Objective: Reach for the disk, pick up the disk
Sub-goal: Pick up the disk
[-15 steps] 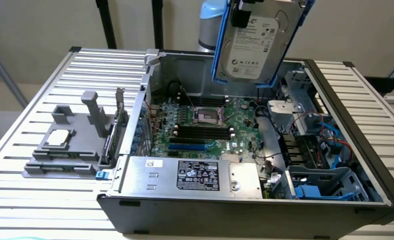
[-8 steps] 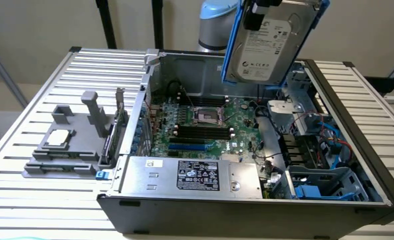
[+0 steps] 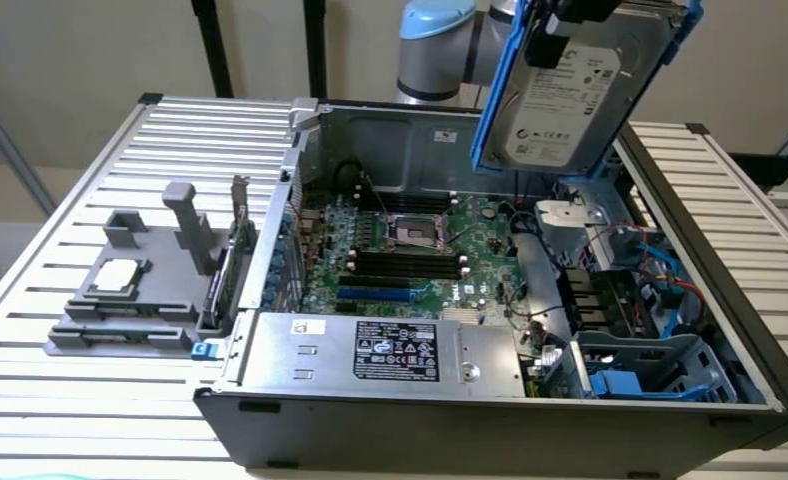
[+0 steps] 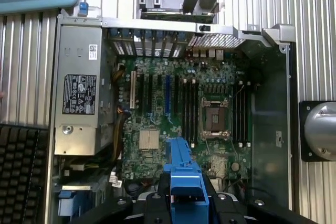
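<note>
A robotics lab or workshop bench: an opened desktop computer case (image 3: 501,400) lies on a ribbed aluminium table (image 3: 87,400), a grey fixture tray (image 3: 127,300) at the exterior view's left, robot arm (image 3: 434,50) at the far edge.

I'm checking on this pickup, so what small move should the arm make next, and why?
Probably keep lifting straight up a little. The claw grips the hard drive by its blue carrier frame, held on edge over the open computer case, with the motherboard directly beneath.

The disk (image 3: 570,95), edged by its blue carrier frame, is hanging upright above the open computer case (image 3: 501,300), gripped from above.
</note>
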Tool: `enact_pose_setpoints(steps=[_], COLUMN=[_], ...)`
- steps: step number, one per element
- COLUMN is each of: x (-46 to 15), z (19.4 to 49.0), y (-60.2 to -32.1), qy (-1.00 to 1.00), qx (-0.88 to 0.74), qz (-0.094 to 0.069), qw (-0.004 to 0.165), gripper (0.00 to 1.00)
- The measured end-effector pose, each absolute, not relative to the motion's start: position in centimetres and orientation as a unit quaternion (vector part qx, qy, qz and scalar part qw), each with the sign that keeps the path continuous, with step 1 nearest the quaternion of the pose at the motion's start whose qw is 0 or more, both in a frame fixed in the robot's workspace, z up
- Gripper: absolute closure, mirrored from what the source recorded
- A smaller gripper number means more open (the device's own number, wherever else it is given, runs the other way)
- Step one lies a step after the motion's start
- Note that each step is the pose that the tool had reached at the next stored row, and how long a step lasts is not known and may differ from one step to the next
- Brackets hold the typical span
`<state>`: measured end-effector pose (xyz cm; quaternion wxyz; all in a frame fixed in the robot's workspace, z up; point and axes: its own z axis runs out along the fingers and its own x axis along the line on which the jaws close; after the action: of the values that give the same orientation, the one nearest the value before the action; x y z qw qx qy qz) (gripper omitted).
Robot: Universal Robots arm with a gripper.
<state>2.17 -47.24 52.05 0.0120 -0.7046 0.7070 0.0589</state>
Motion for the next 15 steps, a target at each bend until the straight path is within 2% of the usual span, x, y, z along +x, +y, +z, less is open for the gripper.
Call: enact_pose_setpoints(steps=[15], x=[4.4], z=[52.1], y=[-52.2], qy=[0.707], qx=[-0.705], qz=[0.060], qw=[0.011], gripper=[0.67])
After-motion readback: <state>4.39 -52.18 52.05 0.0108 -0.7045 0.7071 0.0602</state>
